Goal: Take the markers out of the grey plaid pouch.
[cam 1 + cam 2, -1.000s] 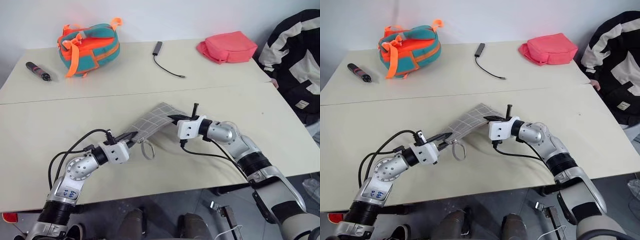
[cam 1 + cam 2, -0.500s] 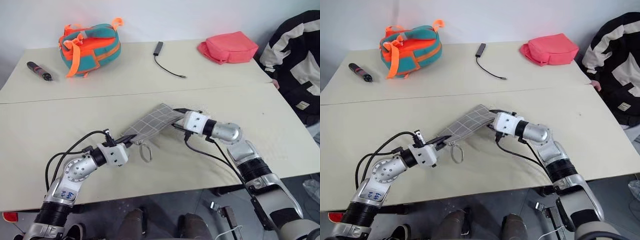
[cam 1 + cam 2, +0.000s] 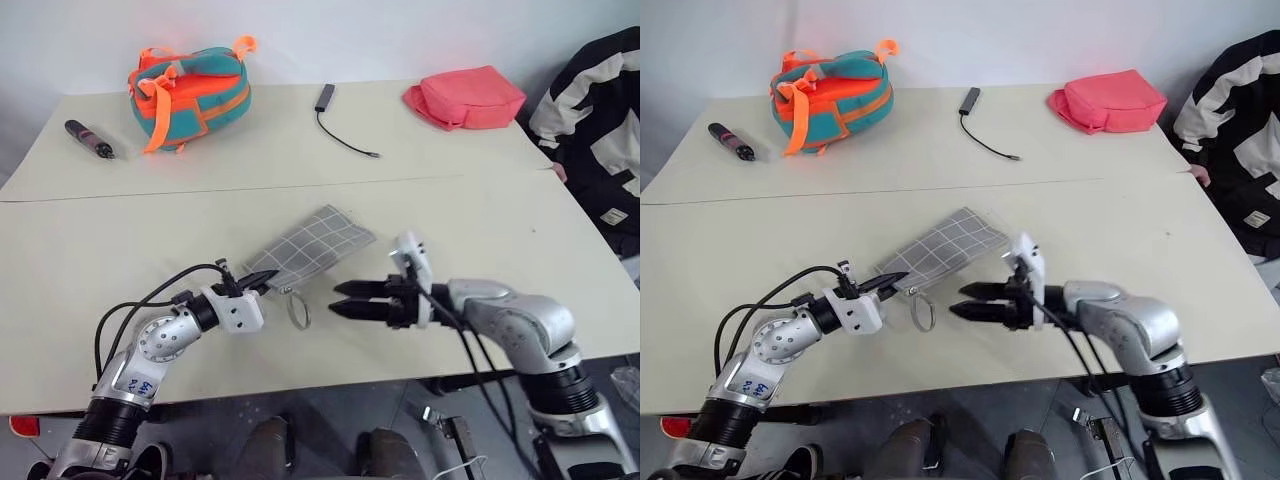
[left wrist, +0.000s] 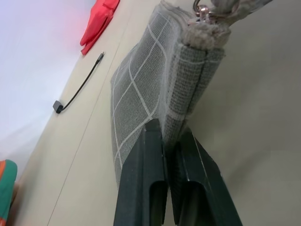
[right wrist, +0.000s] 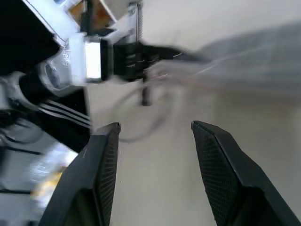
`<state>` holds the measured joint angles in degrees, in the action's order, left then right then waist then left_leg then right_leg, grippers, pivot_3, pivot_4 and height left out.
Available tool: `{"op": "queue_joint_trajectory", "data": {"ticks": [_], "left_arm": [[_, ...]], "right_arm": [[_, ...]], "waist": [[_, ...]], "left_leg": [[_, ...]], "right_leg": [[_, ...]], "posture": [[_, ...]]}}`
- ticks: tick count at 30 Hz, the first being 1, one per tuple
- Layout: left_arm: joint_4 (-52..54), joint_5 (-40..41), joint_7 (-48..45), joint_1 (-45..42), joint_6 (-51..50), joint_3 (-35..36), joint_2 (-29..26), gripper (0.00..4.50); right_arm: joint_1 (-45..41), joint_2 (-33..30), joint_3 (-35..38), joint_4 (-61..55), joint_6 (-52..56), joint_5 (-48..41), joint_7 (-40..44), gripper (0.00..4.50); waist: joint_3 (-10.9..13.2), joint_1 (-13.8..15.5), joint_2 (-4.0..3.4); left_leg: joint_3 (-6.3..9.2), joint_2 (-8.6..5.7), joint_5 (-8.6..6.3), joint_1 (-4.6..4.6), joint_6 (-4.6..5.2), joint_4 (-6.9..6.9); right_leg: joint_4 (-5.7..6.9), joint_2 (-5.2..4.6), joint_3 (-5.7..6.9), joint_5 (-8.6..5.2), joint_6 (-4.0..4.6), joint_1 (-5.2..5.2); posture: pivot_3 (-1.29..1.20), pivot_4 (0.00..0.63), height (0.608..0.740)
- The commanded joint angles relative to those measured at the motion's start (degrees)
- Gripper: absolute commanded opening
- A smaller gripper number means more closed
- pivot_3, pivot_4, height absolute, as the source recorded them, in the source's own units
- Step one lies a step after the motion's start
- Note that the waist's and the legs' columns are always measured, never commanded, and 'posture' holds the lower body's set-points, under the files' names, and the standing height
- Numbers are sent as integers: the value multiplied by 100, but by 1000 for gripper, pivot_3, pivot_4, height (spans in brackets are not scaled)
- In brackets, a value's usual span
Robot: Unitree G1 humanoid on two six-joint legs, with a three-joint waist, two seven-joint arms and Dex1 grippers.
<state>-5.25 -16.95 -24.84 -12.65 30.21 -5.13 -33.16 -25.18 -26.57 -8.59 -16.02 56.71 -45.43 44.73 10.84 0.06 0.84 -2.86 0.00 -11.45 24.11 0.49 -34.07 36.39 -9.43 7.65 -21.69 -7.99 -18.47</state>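
The grey plaid pouch (image 3: 312,248) is held up by its near end over the near table, its loop strap (image 3: 297,312) trailing off the near end. My left gripper (image 3: 262,279) is shut on the pouch's near corner; the left wrist view shows the fabric edge pinched between the fingers (image 4: 141,188). My right gripper (image 3: 335,297) hovers open and empty just right of the strap, pointing left toward the left gripper, apart from the pouch. Its spread fingers (image 5: 106,160) frame the left gripper (image 5: 136,52) in the right wrist view. The markers are hidden.
On the far table sit a teal-orange bag (image 3: 190,85), a dark pen-like stick (image 3: 88,140), a black cable with adapter (image 3: 340,125) and a coral-pink pouch (image 3: 465,97). A person in a black-and-white jacket (image 3: 600,110) is at the right edge.
My right gripper let go of the pouch's far end, opened, drew back toward the near edge and rolled to point left. The pouch settled flatter. The left gripper kept its hold.
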Motion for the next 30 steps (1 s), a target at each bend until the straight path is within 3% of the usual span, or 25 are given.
{"op": "queue_joint_trajectory", "data": {"ticks": [1, 17, 20, 25, 30], "left_arm": [[125, -29, 54, 34, -11, -52, 12, 0], [373, -81, 96, 72, -146, -154, 154, 0], [417, -82, 97, 76, -171, -167, 164, 0], [449, -16, 59, 139, -118, -113, 69, 0], [342, 84, -10, 183, -9, -53, -101, 0]], "right_arm": [[34, 58, -62, -293, 94, 76, -233, 2502], [-115, 805, -179, 208, 196, 357, -756, 2502], [-96, 800, -301, 248, 127, 498, -747, 1852], [-110, 705, -234, 365, -126, 757, -648, 47], [-146, 227, -219, 368, -340, 927, -223, 17]], "waist": [[0, 18, 0], [-1, 6, 2], [-1, 3, 2], [-2, 1, 3], [-1, -6, 3]], "left_leg": [[0, -1, 0, 2, 0, 0], [-1, -2, -2, 2, 3, 1], [0, -1, -2, 3, 3, 1], [-1, -2, -2, 2, 3, 1], [-1, -1, -3, 3, 4, 1]], "right_leg": [[1, 0, 0, 0, 0, -1], [1, -1, 0, 2, -3, -3], [1, 0, 0, 2, -3, -3], [1, -1, 0, 2, -3, -4], [0, -1, 0, 2, -3, -4]], "posture": [[0, 150, 740], [0, 150, 740], [0, 150, 740], [0, 150, 740], [0, 150, 740]]}}
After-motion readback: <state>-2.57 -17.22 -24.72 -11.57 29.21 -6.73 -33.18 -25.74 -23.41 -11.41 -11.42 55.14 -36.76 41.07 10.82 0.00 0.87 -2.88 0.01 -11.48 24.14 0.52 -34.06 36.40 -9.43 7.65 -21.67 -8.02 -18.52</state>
